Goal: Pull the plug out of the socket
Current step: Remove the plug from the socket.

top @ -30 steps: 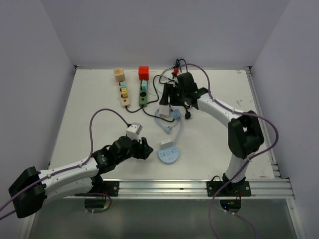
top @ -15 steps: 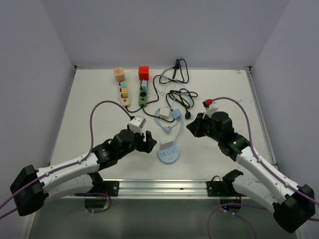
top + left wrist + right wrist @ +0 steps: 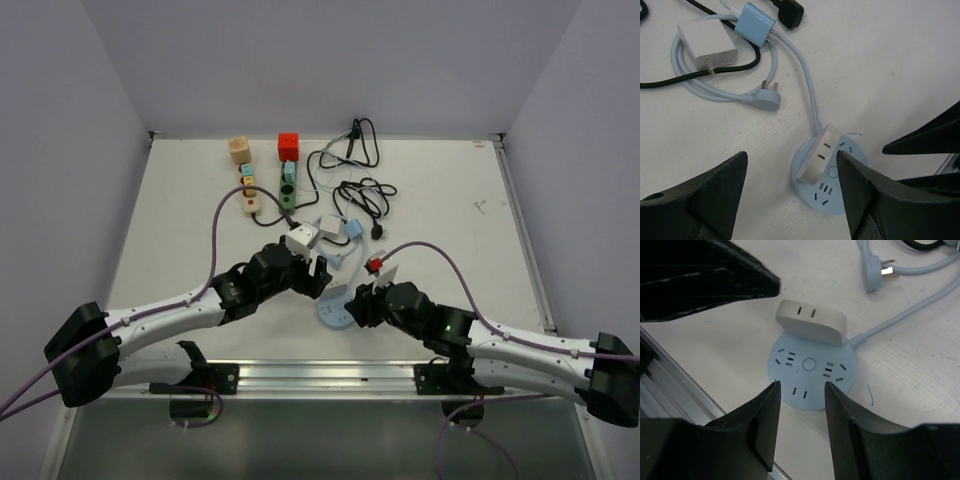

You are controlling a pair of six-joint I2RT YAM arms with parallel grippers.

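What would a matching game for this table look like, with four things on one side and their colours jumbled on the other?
Things:
1 round socket
2 plug sitting in it
3 right-hand block at the far edge
4 tangled cord

Colours:
A black
B red
C pale blue
D cream white

Pairs: 1-C, 2-D, 3-B, 4-A

Left arm (image 3: 160, 315) extended from lower left toward frame centre; left gripper (image 3: 318, 278) jaws spread wide; right arm (image 3: 520, 345) low from lower right; right gripper (image 3: 352, 305) jaws parted.
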